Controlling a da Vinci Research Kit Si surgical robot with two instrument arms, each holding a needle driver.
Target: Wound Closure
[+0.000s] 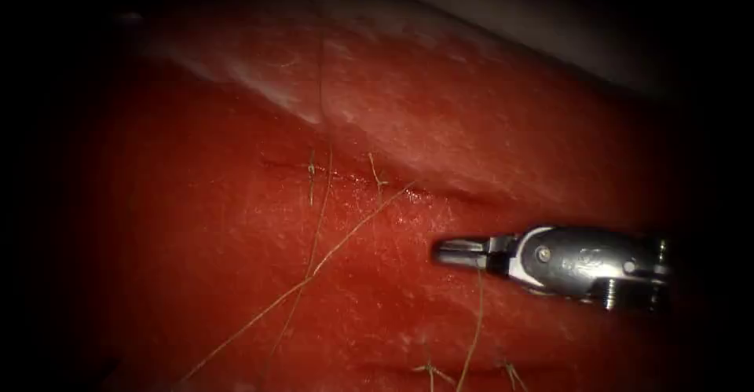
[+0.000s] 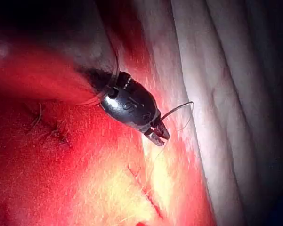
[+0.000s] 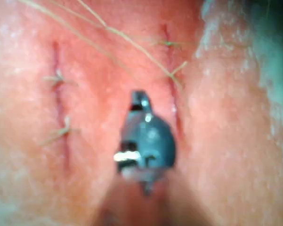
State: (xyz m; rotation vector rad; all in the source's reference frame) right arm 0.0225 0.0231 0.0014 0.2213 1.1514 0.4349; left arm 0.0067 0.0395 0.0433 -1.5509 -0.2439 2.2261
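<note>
The right tool, fingers clenched on thread, lies below the cut; the left tool grips the needle.

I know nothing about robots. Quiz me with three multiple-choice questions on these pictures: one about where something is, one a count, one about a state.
1. In the endoscope view, the tool comes in from: A the left; B the top; C the right.
2. Knotted stitches across the upper cut: A none; B two; C five.
3. That tool's gripper is: A shut; B wide open; C gripping a needle.

Answers:
1 C: it reaches in from the right edge.
2 B: two knots sit on the cut.
3 A: its jaws lie together. Whether they hold the thread beside them I cannot tell.
</note>
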